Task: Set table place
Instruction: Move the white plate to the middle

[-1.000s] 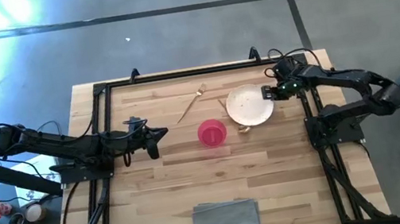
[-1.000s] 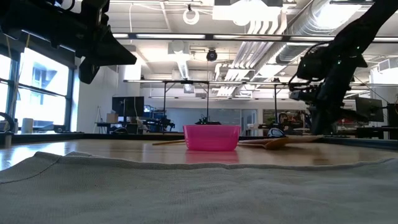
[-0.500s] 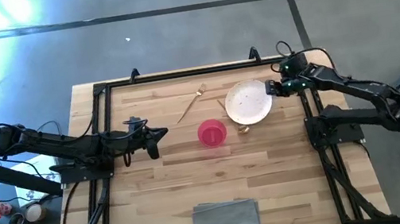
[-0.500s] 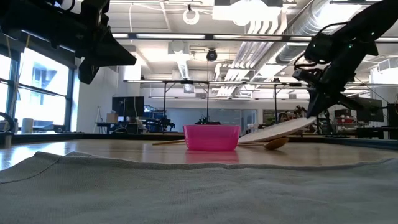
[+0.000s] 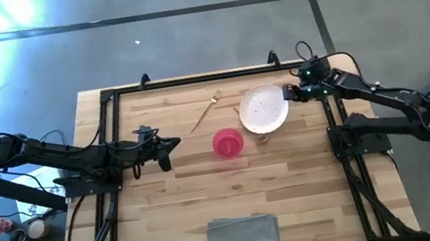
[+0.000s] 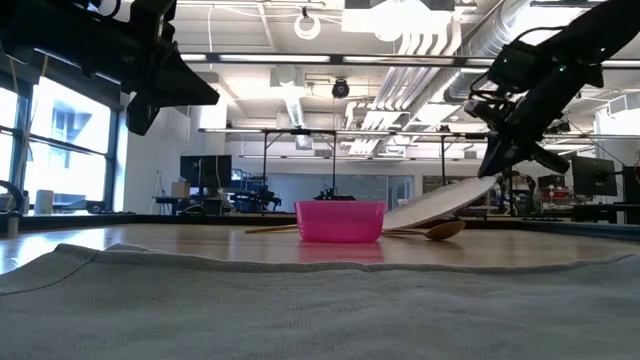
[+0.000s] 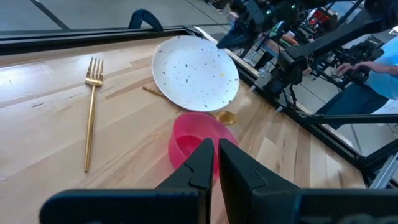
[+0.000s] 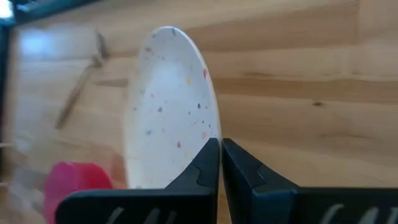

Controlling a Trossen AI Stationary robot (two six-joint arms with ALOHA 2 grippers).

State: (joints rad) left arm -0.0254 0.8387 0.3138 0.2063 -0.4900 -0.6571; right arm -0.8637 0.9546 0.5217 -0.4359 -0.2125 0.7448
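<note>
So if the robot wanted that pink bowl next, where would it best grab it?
Probably by the rim. The pink bowl sits upright and open on the table, so one finger could go inside its wall and one outside, coming straight down. The side toward the left gripper looks freest; the tilted plate crowds the other.

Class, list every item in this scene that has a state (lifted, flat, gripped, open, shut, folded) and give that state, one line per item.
plate: tilted, one edge lifted, gripped at its rim.
right gripper: shut on the plate.
left gripper: shut, holding nothing, above the table.
pink bowl: upright, on the table.
fork: lying flat.
spoon: lying flat, partly under the plate.
grey cloth: folded, flat.
</note>
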